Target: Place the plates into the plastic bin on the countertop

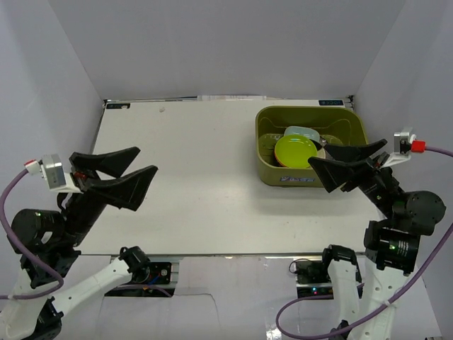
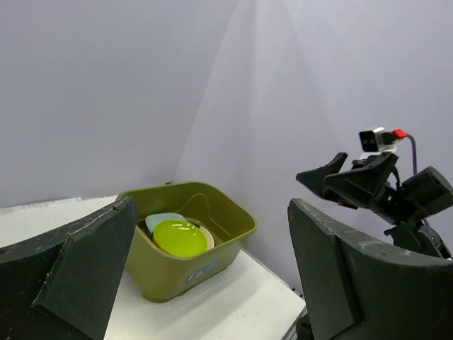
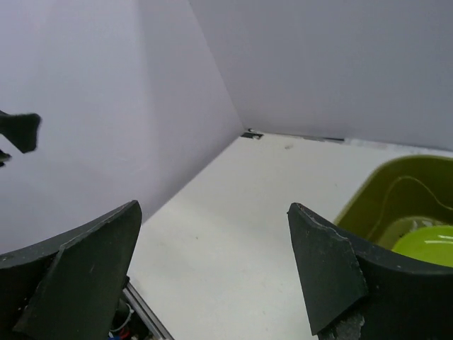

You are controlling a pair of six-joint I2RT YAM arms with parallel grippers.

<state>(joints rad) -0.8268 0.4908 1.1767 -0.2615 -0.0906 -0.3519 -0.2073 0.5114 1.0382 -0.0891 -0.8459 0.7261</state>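
- In the bin (image 1: 297, 178): every plate in sight, piled in one loose stack toward the bin's left half.
- On top, face up: the lime plate (image 1: 295, 150), round, so no long axis to line up with.
- Just behind it, toward the bin's far wall: the mint plate (image 1: 301, 132), partly covered by the lime one.
- Under the lime plate: an orange-red edge peeking out toward the bin's left wall and a cream rim toward its right wall. Cannot tell how many more lie beneath.
- Bin's right half: bare floor, as far as the top view shows.
- Bin's own long axis: left to right across the countertop (image 1: 212, 177), open top up.
- Right gripper (image 1: 320, 156): spread wide, holding nothing, raised over the bin's near right corner, tips pointing toward the bin's left. Puts the stack just beyond and below those tips.
- Left gripper (image 1: 146, 161): also spread wide and empty, raised well apart from the bin, off to its left and nearer side, tips aimed toward it.
- Nearer arm to the bin by far: the right.
- Outside the bin: no plate visible on the countertop, though the arms hide the strip at its near edge.
- Judgement: looks done or all but done. No grasp target outside the bin, so probably nothing left but to pull clear without catching the bin's near rim.
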